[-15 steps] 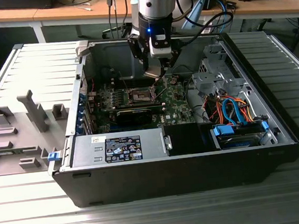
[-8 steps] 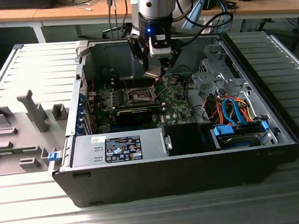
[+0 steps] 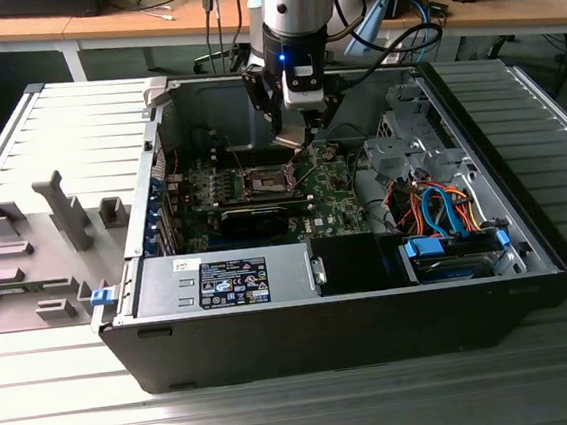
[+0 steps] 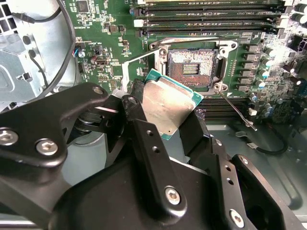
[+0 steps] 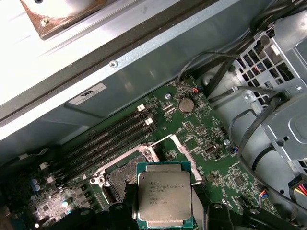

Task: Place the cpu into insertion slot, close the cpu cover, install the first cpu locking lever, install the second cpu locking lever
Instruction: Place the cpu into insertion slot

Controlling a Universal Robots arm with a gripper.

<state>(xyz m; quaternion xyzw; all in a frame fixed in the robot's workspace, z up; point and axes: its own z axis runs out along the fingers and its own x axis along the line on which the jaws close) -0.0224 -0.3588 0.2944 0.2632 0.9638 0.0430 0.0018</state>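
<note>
My gripper (image 3: 294, 131) hangs inside the open computer case (image 3: 528, 249), shut on the cpu (image 3: 292, 138). In both wrist views the cpu (image 4: 165, 104) (image 5: 164, 199) is a flat grey-beige square with a teal edge, pinched between two black fingers (image 4: 138, 103). It is held in the air, tilted, just beside the insertion slot (image 4: 192, 67) (image 5: 122, 176) (image 3: 269, 182) and apart from it. The slot lies bare with its dark pin field showing. The silvery cpu cover (image 5: 182, 151) stands swung up at the slot's side. A thin wire lever (image 4: 235, 108) sticks out from the slot's corner.
Long black memory slots (image 4: 206, 12) run beside the slot. A metal drive cage (image 3: 402, 141) with orange and blue cables (image 3: 444, 212) fills the exterior view's right of the case. A labelled power supply (image 3: 232, 281) sits at the front. Grey fixtures (image 3: 62, 209) stand on the table outside.
</note>
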